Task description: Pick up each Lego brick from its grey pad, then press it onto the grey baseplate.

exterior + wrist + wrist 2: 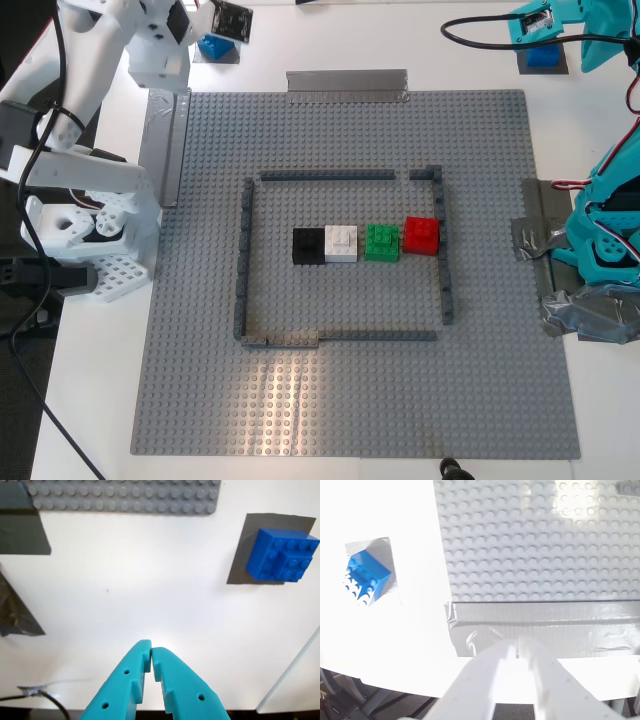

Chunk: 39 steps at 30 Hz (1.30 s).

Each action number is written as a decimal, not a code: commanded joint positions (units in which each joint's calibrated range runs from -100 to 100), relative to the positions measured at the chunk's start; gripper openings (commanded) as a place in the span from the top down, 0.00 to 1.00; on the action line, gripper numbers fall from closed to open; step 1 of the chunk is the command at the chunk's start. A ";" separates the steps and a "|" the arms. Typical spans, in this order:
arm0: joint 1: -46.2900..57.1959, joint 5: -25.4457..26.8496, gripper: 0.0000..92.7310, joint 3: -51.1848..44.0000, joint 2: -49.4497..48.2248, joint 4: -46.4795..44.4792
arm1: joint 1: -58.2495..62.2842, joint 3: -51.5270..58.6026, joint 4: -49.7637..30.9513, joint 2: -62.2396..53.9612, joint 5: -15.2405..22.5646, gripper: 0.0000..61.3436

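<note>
Neither blue brick is picked up yet. In the first wrist view my first pincer (151,652) is clenched, the teal tips pressed together over the bare white counter (150,590), and it grasps nothing. The first blue brick (281,555) sits on its dark grey pad (239,555) well apart from those tips, off to one side. The pad is slightly wider than the brick, so I judge it works as a fixed start mark.

My second pincer (519,647) is white, and its tips also meet with nothing between them, above a silver tape strip (545,622). The tape lies over the edge of the grey baseplate (530,545), probably to stop the plate from sliding when a brick is pressed down. The second blue brick (366,576) stands turned on its own pad (382,547), apart from the plate edge.

In the exterior view both bricks are on the counter beyond the far edge of the baseplate, one near each far corner (outside the plate). Inside the thin dark frame (243,250) a black brick (308,245), a white one (341,243), a green one (381,242) and a red one (421,235) form a row. There is much free room in the frame before and behind this row.
</note>
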 commanded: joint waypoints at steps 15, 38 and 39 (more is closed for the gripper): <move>0.69 0.39 1.00 -6.79 -1.08 0.49 | -1.49 -26.68 1.19 18.13 1.80 1.00; -0.18 -0.39 0.93 -6.79 8.79 -17.57 | -6.85 -52.50 -2.63 40.87 10.01 1.00; 0.11 -0.39 0.91 -6.79 9.22 -17.41 | -6.78 -52.50 -3.20 41.22 10.69 1.00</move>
